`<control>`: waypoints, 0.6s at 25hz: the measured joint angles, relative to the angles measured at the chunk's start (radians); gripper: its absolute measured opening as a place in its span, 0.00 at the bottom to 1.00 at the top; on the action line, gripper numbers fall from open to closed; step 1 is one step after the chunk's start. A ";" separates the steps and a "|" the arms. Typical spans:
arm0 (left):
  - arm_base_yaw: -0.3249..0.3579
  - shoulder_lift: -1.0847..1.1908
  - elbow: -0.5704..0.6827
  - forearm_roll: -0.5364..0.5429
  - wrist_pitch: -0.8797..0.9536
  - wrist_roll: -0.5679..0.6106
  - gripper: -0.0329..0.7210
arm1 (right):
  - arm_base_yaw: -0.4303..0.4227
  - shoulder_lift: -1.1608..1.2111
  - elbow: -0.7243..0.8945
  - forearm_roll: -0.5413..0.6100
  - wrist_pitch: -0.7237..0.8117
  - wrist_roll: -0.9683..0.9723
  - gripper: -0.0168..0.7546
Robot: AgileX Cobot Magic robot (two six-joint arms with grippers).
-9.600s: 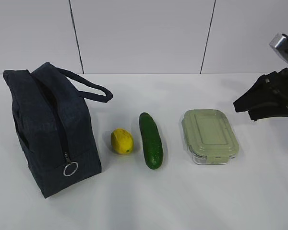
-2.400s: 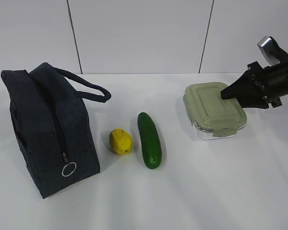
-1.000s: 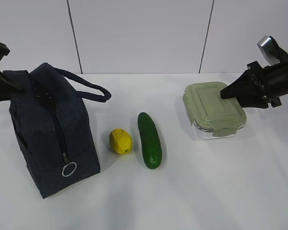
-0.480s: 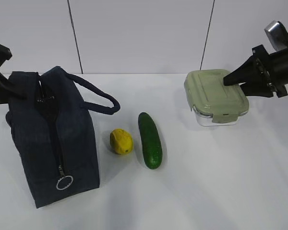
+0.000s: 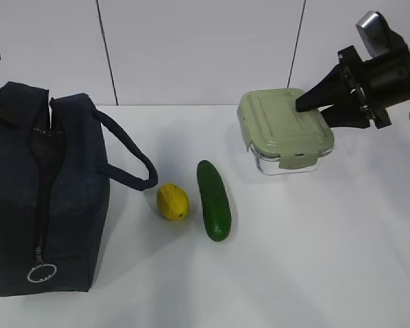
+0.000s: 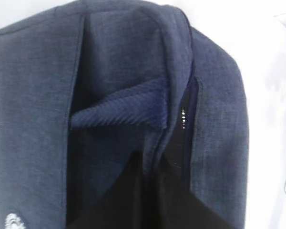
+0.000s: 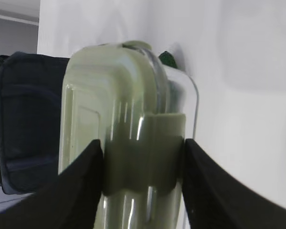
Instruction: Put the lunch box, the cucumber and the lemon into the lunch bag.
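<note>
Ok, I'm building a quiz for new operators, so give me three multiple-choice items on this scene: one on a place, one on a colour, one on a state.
1. Where is the lemon?
A. between lunch bag and cucumber
B. on the lunch box
C. inside the bag

2. What colour is the lunch box lid?
A. red
B. pale green
C. black

3. What is the right hand doing?
A. hanging empty
B. holding the cucumber
C. gripping the lunch box

Answers: 1 A, it lies right of the bag, left of the cucumber. 2 B, sage green over clear walls. 3 C, both fingers clamp it above the table.

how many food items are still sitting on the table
2: the lemon beside the lunch bag, and the cucumber just right of it. Any food inside the lifted lunch box can't be seen.
</note>
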 joint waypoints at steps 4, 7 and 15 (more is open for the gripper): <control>-0.032 -0.015 -0.039 0.110 0.036 -0.085 0.04 | 0.078 -0.009 -0.040 -0.008 0.002 0.061 0.51; -0.086 -0.019 -0.051 0.167 0.038 -0.144 0.04 | 0.132 -0.016 -0.094 -0.008 0.008 0.112 0.51; -0.174 -0.019 -0.054 0.255 0.012 -0.276 0.04 | 0.246 -0.018 -0.201 -0.013 0.019 0.266 0.51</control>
